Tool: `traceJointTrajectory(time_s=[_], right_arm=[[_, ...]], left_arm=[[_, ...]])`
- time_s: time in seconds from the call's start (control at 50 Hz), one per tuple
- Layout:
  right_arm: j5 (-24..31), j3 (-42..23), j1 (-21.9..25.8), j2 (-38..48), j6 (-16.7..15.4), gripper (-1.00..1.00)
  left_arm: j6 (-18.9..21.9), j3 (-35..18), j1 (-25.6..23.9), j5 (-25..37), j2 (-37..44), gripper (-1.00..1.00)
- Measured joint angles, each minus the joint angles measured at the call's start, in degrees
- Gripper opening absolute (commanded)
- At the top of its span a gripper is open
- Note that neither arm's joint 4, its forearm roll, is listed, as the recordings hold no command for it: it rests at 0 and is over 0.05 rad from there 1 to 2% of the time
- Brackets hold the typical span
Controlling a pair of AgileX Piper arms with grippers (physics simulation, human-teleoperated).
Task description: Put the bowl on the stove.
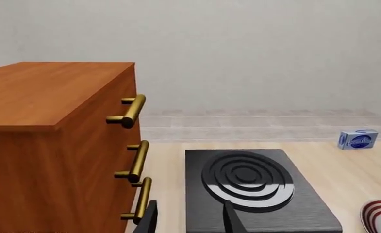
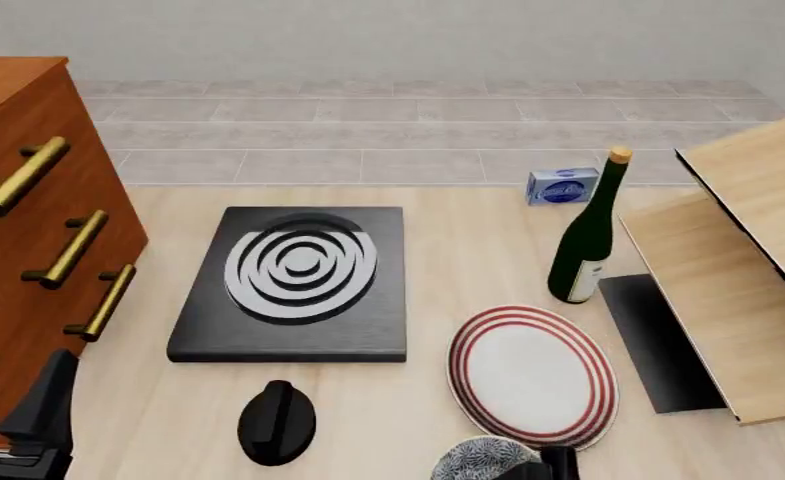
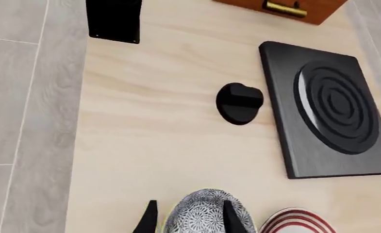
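The stove (image 2: 292, 285) lies centre-left of the front view, the drawer cabinet (image 2: 25, 210) at its left. Below it sits the knob (image 2: 276, 422); lower right the plate (image 2: 532, 375), bowl (image 2: 483, 460) at the bottom edge. Bottle (image 2: 590, 235) stands right, box (image 2: 562, 186) behind.

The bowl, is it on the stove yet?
No. The bowl sits on the table beside the plate, apart from the stove, whose burner is bare.

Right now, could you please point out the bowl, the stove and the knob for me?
bowl (image 3: 207, 214), right wrist view, on its speckled outer wall.
stove (image 2: 299, 264), front view, centre of the ringed burner.
knob (image 2: 277, 422), front view, on its raised grip ridge.
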Motion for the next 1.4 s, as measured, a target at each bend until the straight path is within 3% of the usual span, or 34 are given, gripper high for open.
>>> traceJointTrajectory(time_s=[0.22,0.44,0.82,1.4], right_arm=[[-2.2,-0.2,1.7,3.4,6.7,1.00],[-3.8,0.6,1.6,5.6,11.0,1.00],[-6.7,3.0,0.4,11.1,14.1,1.00],[-19.7,7.0,-0.2,24.0,18.1,1.00]], left_arm=[[0.1,0.0,0.1,-0.1,0.0,1.00],[0.1,0.0,0.0,-0.2,0.0,1.00],[-0.1,0.0,0.0,-0.3,0.0,1.00],[-0.8,0.0,1.0,-0.3,0.0,1.00]])
